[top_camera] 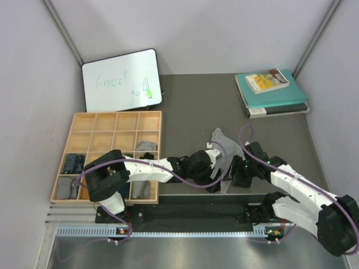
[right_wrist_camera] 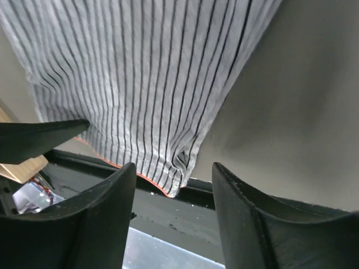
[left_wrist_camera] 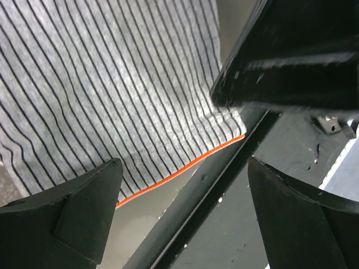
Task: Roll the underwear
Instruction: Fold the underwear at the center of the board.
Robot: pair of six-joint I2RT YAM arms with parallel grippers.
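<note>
The finely striped grey-and-white underwear with an orange hem lies spread on the table, its near edge at the front rail. Both grippers hover over that near edge, the left gripper at its left corner and the right gripper at its right corner. In the left wrist view the left gripper stands wide open over bare table and rail, with the underwear just beyond its fingertips. In the right wrist view the right gripper is open, and the underwear's hem corner lies loose just ahead of its fingertips, ungripped.
A wooden compartment tray at the left holds rolled garments. A whiteboard leans at the back left. Teal books lie at the back right. A black rail runs along the near edge, and walls close both sides.
</note>
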